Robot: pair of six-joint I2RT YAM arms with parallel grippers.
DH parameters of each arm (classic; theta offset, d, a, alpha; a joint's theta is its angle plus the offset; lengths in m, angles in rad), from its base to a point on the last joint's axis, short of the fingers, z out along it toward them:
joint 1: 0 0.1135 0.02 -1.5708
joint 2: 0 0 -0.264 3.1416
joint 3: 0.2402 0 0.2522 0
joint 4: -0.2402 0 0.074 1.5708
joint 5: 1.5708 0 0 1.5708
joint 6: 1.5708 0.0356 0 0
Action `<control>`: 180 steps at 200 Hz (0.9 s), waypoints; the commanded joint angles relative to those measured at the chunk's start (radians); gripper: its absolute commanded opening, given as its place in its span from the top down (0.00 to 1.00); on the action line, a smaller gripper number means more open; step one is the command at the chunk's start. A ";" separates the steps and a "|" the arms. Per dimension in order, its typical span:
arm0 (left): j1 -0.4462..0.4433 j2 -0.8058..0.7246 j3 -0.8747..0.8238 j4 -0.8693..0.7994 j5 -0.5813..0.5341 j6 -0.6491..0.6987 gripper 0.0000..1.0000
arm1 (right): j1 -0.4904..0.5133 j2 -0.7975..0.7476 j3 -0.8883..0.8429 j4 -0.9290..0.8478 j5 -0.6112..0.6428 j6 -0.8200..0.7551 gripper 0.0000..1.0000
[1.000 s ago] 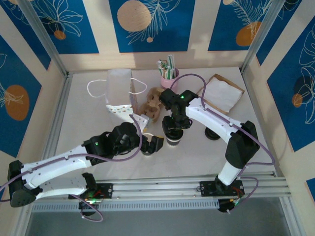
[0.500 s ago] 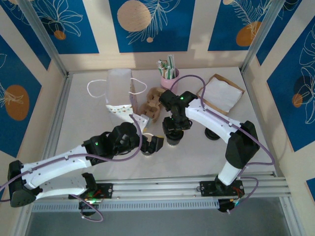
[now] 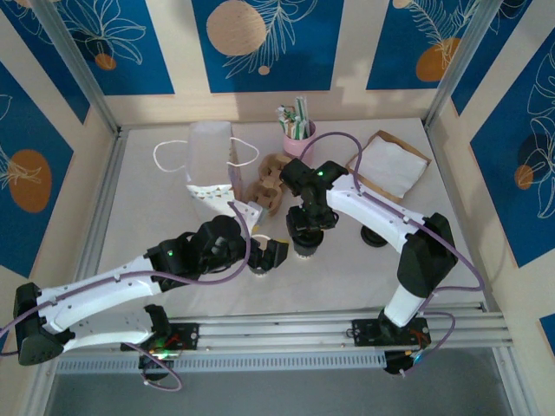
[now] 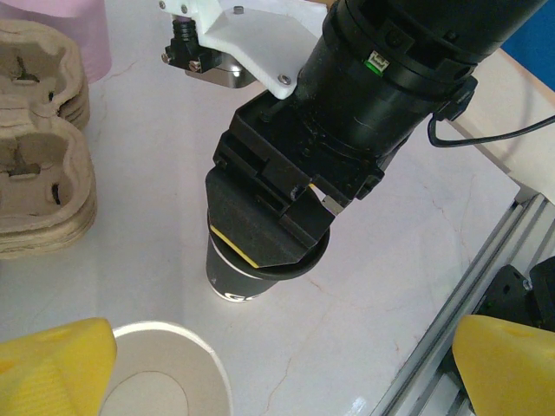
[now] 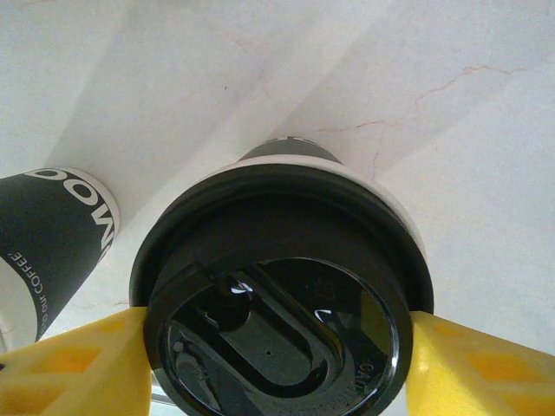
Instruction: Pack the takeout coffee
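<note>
The takeout coffee (image 5: 286,260), a dark-sided paper cup with a black lid (image 4: 299,264), stands upright mid-table (image 3: 303,246). My right gripper (image 5: 277,364) is shut on it, one yellow finger (image 5: 82,364) pressed on each side of the lid. From the left wrist view, the right gripper (image 4: 269,227) comes down on the cup from above. My left gripper (image 3: 267,256) hangs open just to the left, its yellow fingertips (image 4: 52,364) wide apart over a lidless cup (image 4: 160,373) with a cream inside. Whether the coffee's base touches the table I cannot tell.
A stack of brown pulp carriers (image 3: 269,184) lies just beyond the cups, also seen from the left wrist (image 4: 39,173). A white paper bag (image 3: 211,160) stands at the back left. The pink cup of straws (image 3: 297,132), napkins (image 3: 392,165) and a loose black lid (image 3: 375,237) sit behind and to the right.
My right gripper and the coffee have stayed in about the same place. The left arm has not moved.
</note>
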 commanded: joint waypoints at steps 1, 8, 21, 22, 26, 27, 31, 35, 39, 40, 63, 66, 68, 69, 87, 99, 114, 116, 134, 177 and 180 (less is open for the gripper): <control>-0.009 -0.003 -0.002 0.020 0.003 0.026 0.00 | 0.009 -0.001 0.019 -0.026 0.009 0.017 0.34; -0.009 -0.001 -0.002 0.021 0.002 0.027 0.00 | 0.006 0.002 0.021 -0.025 0.009 0.018 0.34; -0.008 -0.002 -0.001 0.020 0.003 0.026 0.00 | 0.008 0.002 0.022 -0.023 0.010 0.018 0.34; -0.009 -0.002 -0.001 0.021 0.003 0.026 0.00 | 0.008 0.003 0.023 -0.024 0.010 0.018 0.34; -0.009 -0.002 -0.001 0.020 0.001 0.026 0.00 | 0.008 0.003 0.023 -0.024 0.012 0.019 0.34; -0.009 -0.002 -0.001 0.019 0.002 0.026 0.00 | 0.009 0.002 0.024 -0.025 0.013 0.020 0.34; -0.009 -0.001 -0.001 0.019 0.001 0.027 0.00 | 0.009 0.002 0.025 -0.026 0.015 0.020 0.34; -0.009 -0.002 -0.001 0.020 0.001 0.026 0.00 | 0.007 0.003 0.026 -0.026 0.016 0.020 0.34; -0.009 -0.001 -0.001 0.020 0.001 0.027 0.00 | 0.009 0.002 0.026 -0.026 0.016 0.020 0.34; -0.009 -0.001 -0.001 0.019 0.001 0.027 0.00 | 0.009 0.002 0.027 -0.026 0.016 0.021 0.34; -0.009 0.002 -0.001 0.020 0.002 0.027 0.00 | 0.009 -0.007 0.032 -0.027 0.022 0.021 0.34; -0.009 0.002 -0.001 0.020 0.001 0.028 0.00 | 0.009 -0.008 0.034 -0.026 0.025 0.022 0.34; -0.009 0.002 -0.001 0.021 0.001 0.028 0.00 | 0.009 -0.009 0.036 -0.027 0.024 0.022 0.34; -0.009 0.002 -0.001 0.021 0.001 0.029 0.00 | 0.009 -0.010 0.036 -0.026 0.025 0.022 0.34; -0.008 0.004 0.001 0.020 0.001 0.028 0.00 | 0.009 -0.023 0.039 -0.023 0.027 0.023 0.34; -0.009 0.006 0.003 0.022 0.001 0.028 0.00 | 0.007 -0.025 0.042 -0.024 0.032 0.023 0.34; -0.009 0.009 0.003 0.025 0.003 0.028 0.00 | 0.006 -0.020 0.040 -0.023 0.030 0.022 0.34; -0.009 0.009 0.003 0.024 0.003 0.028 0.00 | 0.005 -0.020 0.039 -0.022 0.028 0.023 0.34; -0.009 0.010 0.001 0.024 0.002 0.028 0.00 | 0.005 -0.011 0.031 -0.014 0.018 0.022 0.34; -0.009 0.008 -0.007 0.023 0.000 0.023 0.00 | 0.005 0.002 0.008 0.000 -0.004 0.022 0.34; -0.009 0.008 -0.007 0.025 0.000 0.024 0.00 | 0.006 0.003 0.006 -0.001 -0.004 0.022 0.34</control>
